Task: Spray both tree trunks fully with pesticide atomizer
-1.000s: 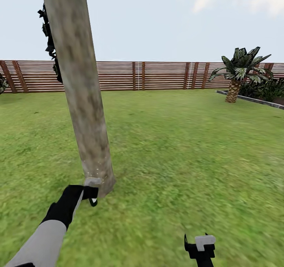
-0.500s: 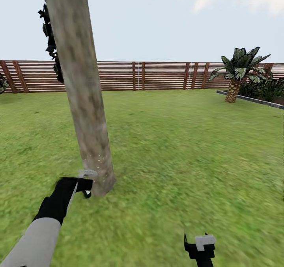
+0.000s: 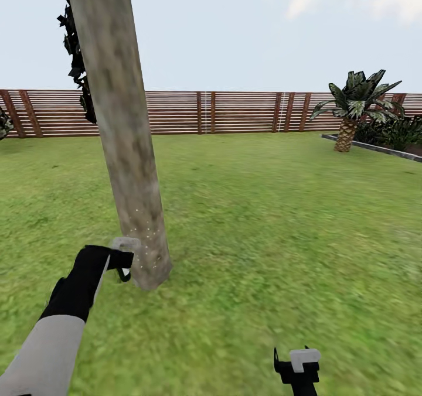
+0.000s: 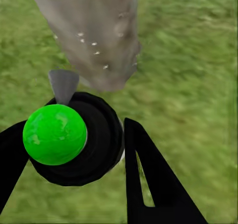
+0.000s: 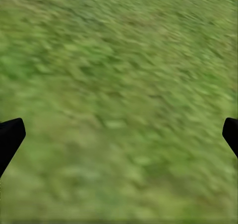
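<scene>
Green grass (image 3: pixel 275 220) covers the garden, and a brown slat fence (image 3: pixel 234 112) runs along its far edge. A thick grey-brown trunk (image 3: pixel 126 150) stands on the lawn in the head view, narrower at the bottom. Tiny white specks of pesticide (image 3: pixel 143 232) dot the bark low down, and they show on the trunk (image 4: pixel 94 30) in the left wrist view too.

The left gripper (image 3: pixel 120 259) is just beside the foot of the trunk. Its black fingers (image 4: pixel 148 179) are clamped on the atomizer (image 4: pixel 74 137), a round black thing with a bright green ball on it. A grey nozzle (image 4: pixel 63 85) sticks out of it and points at the trunk.

The right gripper (image 3: pixel 297 365) hangs low over bare grass, well apart from the trunk. Its fingertips (image 5: pixel 10 137) are spread wide with nothing between them but grass (image 5: pixel 119 105).

A short palm (image 3: pixel 354 106) stands near the fence at the far right, next to a raised bed (image 3: pixel 381 148).
</scene>
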`<state>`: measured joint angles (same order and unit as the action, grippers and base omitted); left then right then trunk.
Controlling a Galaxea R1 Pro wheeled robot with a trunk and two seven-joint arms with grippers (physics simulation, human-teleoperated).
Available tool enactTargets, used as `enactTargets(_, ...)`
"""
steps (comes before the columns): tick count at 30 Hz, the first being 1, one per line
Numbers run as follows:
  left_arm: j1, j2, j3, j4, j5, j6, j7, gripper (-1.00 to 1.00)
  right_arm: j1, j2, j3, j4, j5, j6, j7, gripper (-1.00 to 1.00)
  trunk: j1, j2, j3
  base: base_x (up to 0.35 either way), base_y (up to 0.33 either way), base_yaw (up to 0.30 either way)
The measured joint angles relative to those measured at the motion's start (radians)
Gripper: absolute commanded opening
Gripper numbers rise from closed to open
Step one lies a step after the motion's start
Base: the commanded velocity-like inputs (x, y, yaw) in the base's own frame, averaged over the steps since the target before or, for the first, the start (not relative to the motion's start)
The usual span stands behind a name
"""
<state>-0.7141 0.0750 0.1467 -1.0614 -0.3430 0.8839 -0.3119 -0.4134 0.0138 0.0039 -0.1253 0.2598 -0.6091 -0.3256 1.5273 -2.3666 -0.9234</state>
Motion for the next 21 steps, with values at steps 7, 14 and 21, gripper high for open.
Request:
enactTargets(7, -0.002, -0.062, -0.020, -0.087, -0.014, 0.060, -0.003, -1.00, 0.000, 0.000, 0.000, 0.000, 0.000, 0.000, 0.001, 1.00, 0.000, 0.000, 0.000, -0.157, 0.038, 0.000)
enactTargets(14, -0.020, 0.031, -0.011, -0.143, -0.018, 0.102, -0.010, -1.00, 0.000, 0.001, 0.000, 0.000, 0.000, 0.000, 0.001, 1.00, 0.000, 0.000, 0.000, -0.010, 0.003, 0.000)
enactTargets(21, -0.075, 0.043, -0.016, -0.139, -0.010, 0.114, -0.025, -1.00, 0.000, 0.001, 0.000, 0.000, 0.000, 0.000, 0.004, 1.00, 0.000, 0.000, 0.000, 0.000, 0.000, 0.000)
